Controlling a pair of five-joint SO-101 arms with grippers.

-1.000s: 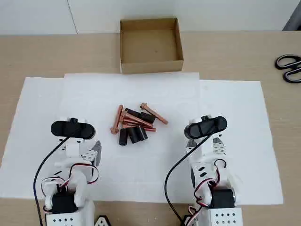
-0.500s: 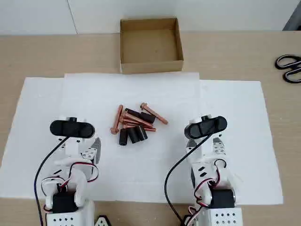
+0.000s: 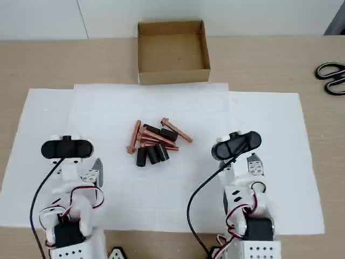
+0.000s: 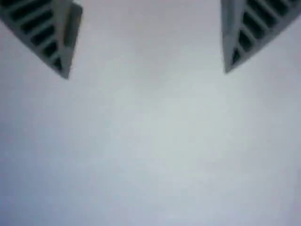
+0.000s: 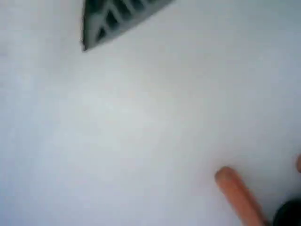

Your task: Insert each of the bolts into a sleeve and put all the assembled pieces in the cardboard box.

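Several copper bolts (image 3: 175, 129) and black sleeves (image 3: 152, 154) lie in a loose pile in the middle of the white sheet. The cardboard box (image 3: 144, 53) stands beyond them at the far side and holds nothing. My left gripper (image 4: 148, 70) hangs open over bare paper, near the front left of the pile (image 3: 89, 171), its fingertips (image 4: 63, 56) wide apart. My right gripper (image 3: 247, 164) sits at the front right of the pile, open, with one fingertip (image 5: 101, 28) showing. A bolt end (image 5: 237, 193) and a sleeve's edge (image 5: 290, 214) lie ahead of it.
The white sheet (image 3: 269, 116) covers most of the wooden table. Black scissors (image 3: 331, 76) lie at the far right edge. Both arm bases stand at the table's front edge.
The left arm has swung to the left, away from the pile. The right arm has barely shifted. Bolts and sleeves lie as before.
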